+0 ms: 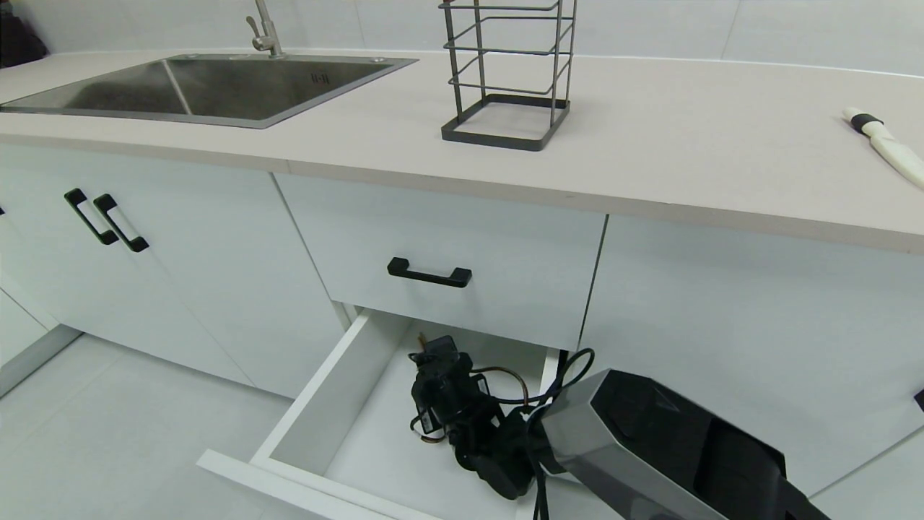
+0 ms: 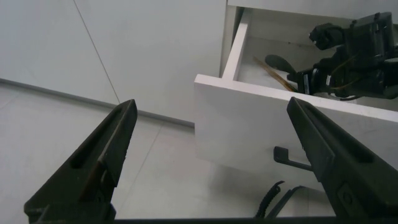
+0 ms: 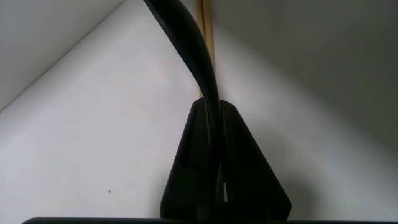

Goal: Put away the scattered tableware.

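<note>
1. The open drawer [image 1: 317, 390] sits at the lower centre of the head view. It is pulled out toward the floor [image 1: 108, 419], with its white left wall and front edge exposed.
2. The right gripper [image 3: 212, 107] is inside this drawer, near its back left part. Its jaws are pressed together on the thin handle of a black utensil [image 3: 180, 25], just over the drawer's white bottom.
3. A wooden stick [image 3: 206, 25] lies on the drawer bottom just beyond the utensil's handle. I cannot tell whether the two touch.
4. The left gripper [image 2: 211, 106] hangs outside the drawer, in front of its front panel and above bare floor. Its jaws are spread wide apart and hold nothing.
5. Above the open drawer is a shut drawer with a black handle [image 1: 429, 274]. Its lower edge overhangs the back of the open one.
6. On the counter [image 1: 650, 144], a knife [image 1: 891, 148] lies at the far right of the head view, cut off by the frame edge. It is well apart from the wire rack [image 1: 491, 141] at top centre and from the sink [image 1: 123, 90] at upper left.
7. In the head view the right arm and its cables hide the utensil and the right wall of the drawer.
8. The rack's top is cut off by the frame.
</note>
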`<state>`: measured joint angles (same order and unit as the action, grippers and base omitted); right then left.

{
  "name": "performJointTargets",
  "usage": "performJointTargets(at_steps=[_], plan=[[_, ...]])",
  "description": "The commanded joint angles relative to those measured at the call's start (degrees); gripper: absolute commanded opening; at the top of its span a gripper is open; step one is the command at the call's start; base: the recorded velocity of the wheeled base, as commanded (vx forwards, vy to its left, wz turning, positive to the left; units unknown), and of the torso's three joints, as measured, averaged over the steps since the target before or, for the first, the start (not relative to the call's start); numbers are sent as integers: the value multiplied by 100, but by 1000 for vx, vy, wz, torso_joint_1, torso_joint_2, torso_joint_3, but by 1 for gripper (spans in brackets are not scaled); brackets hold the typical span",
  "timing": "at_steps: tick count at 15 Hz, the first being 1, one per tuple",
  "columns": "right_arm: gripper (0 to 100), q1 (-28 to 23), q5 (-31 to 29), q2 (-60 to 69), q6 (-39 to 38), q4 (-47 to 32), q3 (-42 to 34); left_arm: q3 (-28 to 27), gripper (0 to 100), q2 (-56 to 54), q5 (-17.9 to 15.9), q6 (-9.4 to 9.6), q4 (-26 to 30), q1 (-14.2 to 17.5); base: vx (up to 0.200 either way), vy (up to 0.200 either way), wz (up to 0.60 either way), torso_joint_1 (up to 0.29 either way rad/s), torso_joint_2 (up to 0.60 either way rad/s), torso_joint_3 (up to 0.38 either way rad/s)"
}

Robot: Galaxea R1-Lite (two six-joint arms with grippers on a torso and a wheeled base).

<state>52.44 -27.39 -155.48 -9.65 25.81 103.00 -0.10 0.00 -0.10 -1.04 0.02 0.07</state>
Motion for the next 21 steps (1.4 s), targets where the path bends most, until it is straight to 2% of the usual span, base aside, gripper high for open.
performJointTargets(at_steps=[1, 6, 7, 13, 19, 21], plan=[[0, 3, 6, -26, -1, 3, 1, 1, 100, 0, 1, -2, -2, 1, 0, 0, 0, 0, 0, 0], [0, 3, 15, -9, -10, -6, -8, 1, 100, 0, 1, -2, 6, 1, 0, 0, 0, 0, 0, 0], [100, 3, 41, -9, -10, 3, 1, 1, 100, 0, 1, -2, -2, 1, 0, 0, 0, 0, 0, 0], [100, 170, 164, 396, -28, -102, 89, 1, 100, 0, -8, -2, -2, 1, 0, 0, 0, 0, 0, 0], [100, 741, 182, 1784, -28, -67, -790, 1, 100, 0, 1, -2, -2, 1, 0, 0, 0, 0, 0, 0], [100, 1031, 199, 2426, -36, 38, -1502, 1, 100, 0, -8, -2, -2, 1, 0, 0, 0, 0, 0, 0]])
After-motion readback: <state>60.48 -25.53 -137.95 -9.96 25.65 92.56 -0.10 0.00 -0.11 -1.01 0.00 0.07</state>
